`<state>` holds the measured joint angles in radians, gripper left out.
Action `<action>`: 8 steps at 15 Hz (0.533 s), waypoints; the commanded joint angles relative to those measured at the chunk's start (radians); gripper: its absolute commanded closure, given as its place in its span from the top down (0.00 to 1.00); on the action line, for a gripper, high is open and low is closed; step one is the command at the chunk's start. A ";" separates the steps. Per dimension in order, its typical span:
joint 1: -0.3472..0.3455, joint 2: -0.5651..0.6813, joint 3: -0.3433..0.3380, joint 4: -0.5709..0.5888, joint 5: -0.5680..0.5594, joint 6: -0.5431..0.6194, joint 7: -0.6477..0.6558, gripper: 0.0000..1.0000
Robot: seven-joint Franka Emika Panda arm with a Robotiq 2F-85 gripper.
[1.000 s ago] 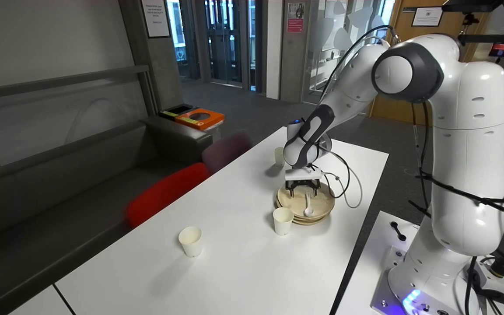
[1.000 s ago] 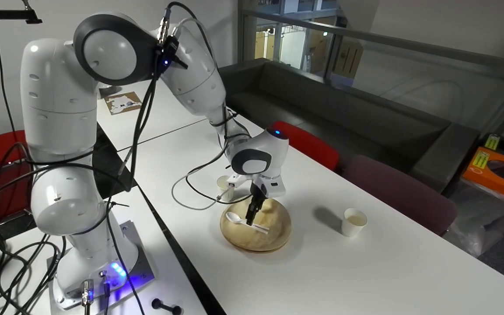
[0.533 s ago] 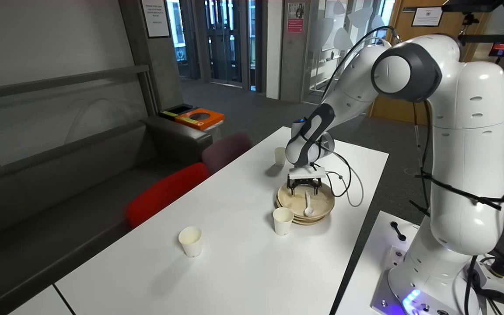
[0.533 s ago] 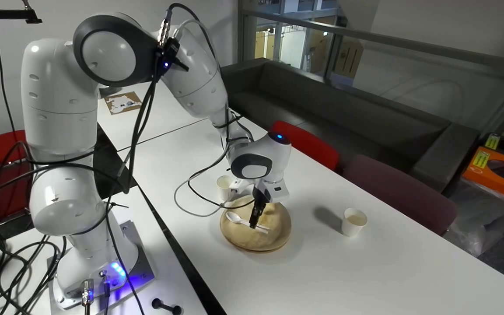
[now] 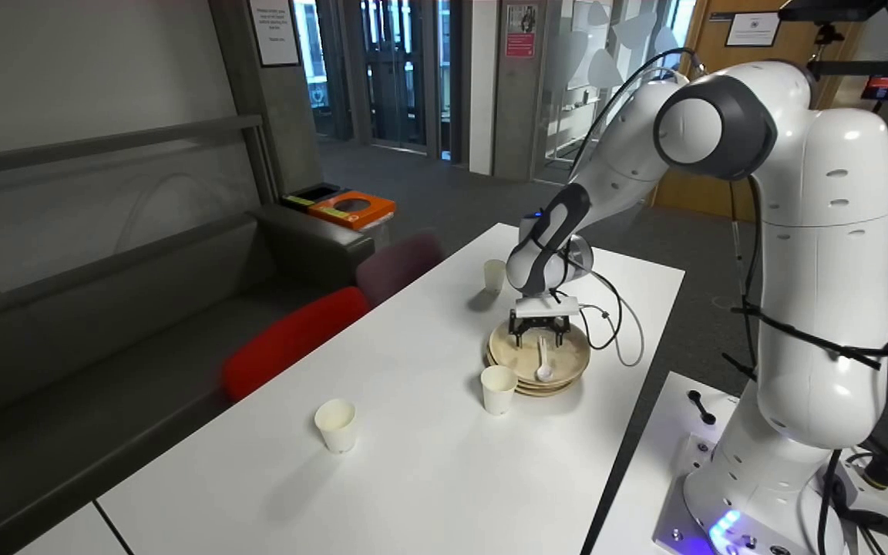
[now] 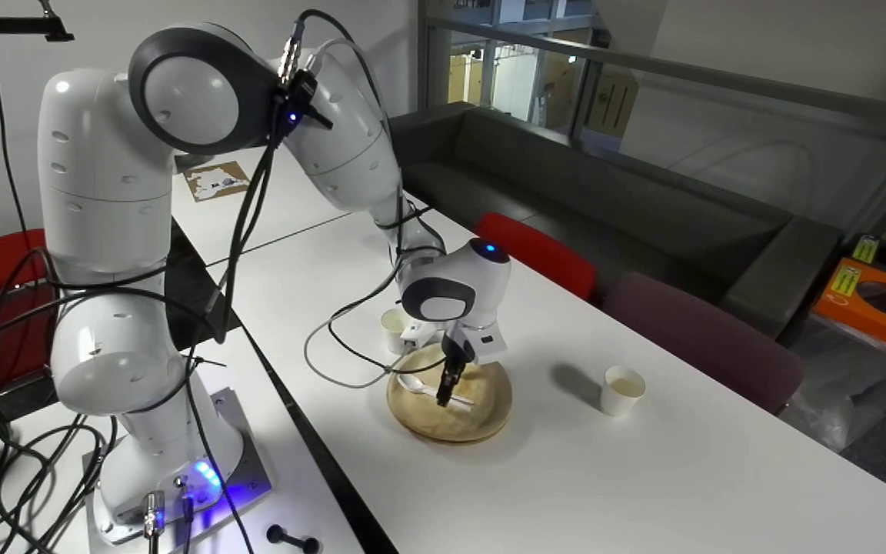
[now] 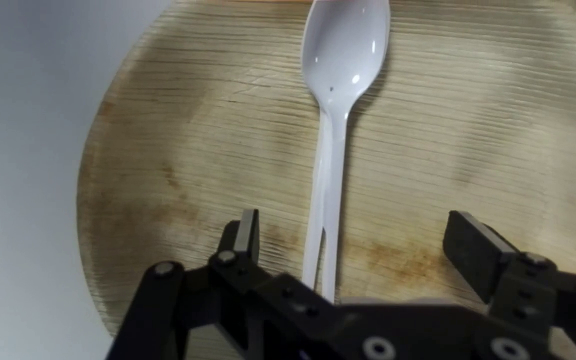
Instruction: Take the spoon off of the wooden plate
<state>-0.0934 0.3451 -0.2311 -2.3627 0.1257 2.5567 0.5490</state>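
Observation:
A white plastic spoon point(image 5: 543, 371) lies on the round tan wooden plate point(image 5: 570, 359), the top one of a stack. Both also show in an exterior view, spoon point(image 6: 411, 382) and plate point(image 6: 420, 419). In the wrist view the spoon point(image 7: 335, 115) points its bowl up; its handle looks doubled, like two nested spoons, over the plate point(image 7: 193, 150). My gripper point(image 7: 355, 240) is open and empty, one finger on each side of the handle, nearer the left finger. The handle's end is hidden behind the gripper. In both exterior views the gripper point(image 5: 539, 341) point(image 6: 444, 398) is low over the plate.
A white cup point(image 5: 499, 390) stands close beside the plate stack. Another cup point(image 5: 336, 425) stands farther along the white table point(image 5: 413, 478). A third cup point(image 5: 494, 276) stands behind the arm and also shows in an exterior view point(image 6: 621, 391). Cables point(image 6: 335, 338) hang beside the gripper.
My gripper has shifted slightly right in an exterior view and slightly lower in an exterior view, staying open over the handle. Spoon, plate and cups have not moved.

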 commanded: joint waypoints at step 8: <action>-0.011 -0.008 0.013 -0.022 0.034 0.026 -0.044 0.47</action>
<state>-0.0934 0.3559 -0.2251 -2.3627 0.1319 2.5567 0.5460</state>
